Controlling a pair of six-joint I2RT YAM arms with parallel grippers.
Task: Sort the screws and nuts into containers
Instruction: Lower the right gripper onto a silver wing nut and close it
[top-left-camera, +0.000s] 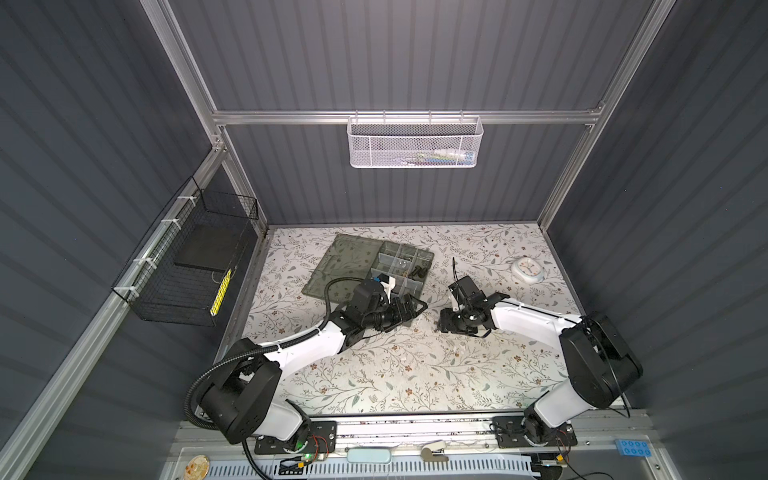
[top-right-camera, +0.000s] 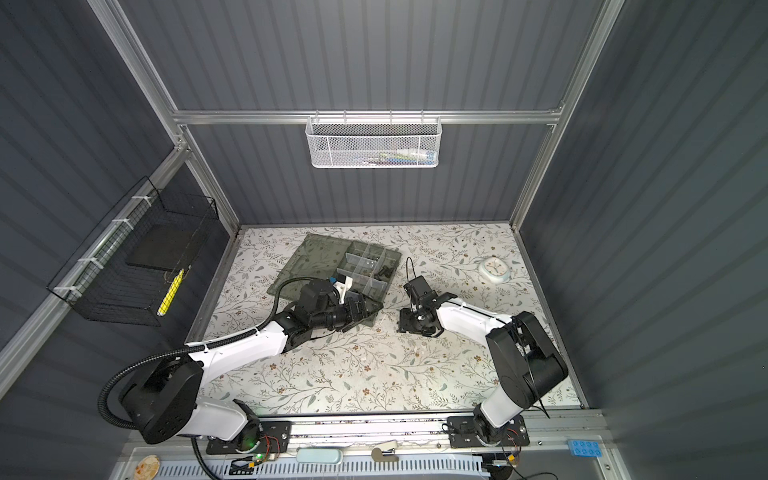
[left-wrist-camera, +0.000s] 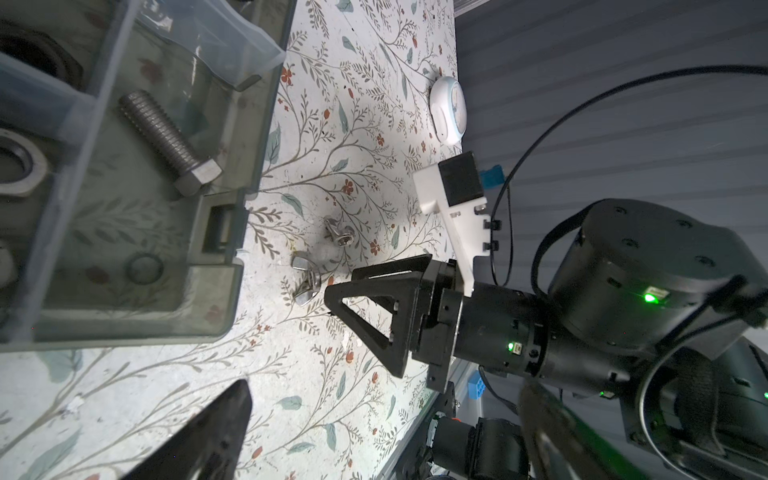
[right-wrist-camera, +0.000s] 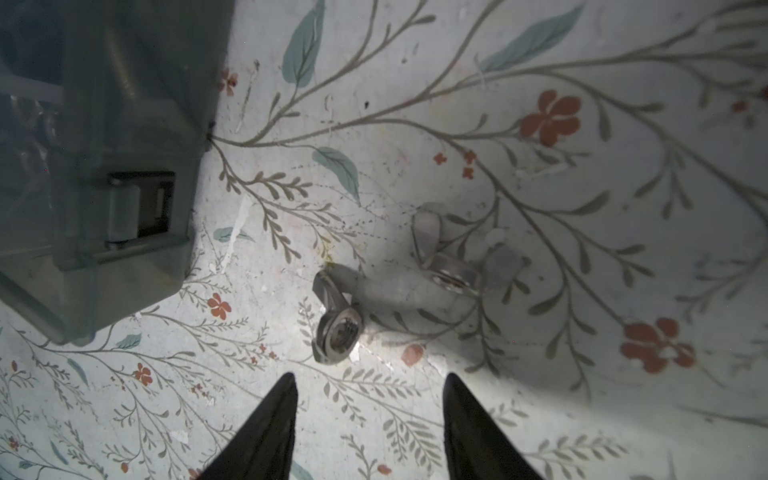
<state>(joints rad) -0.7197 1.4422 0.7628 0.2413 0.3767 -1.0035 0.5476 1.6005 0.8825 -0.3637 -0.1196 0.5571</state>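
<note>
right gripper fingers cut off btm; far wing nut blurry.

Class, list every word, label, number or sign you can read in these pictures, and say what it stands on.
No text can be read in any view.
Clock face: marks too small to read.
Items in the white mesh basket: labels blurred.
Yellow strip in the black wire basket: too small to read.
</note>
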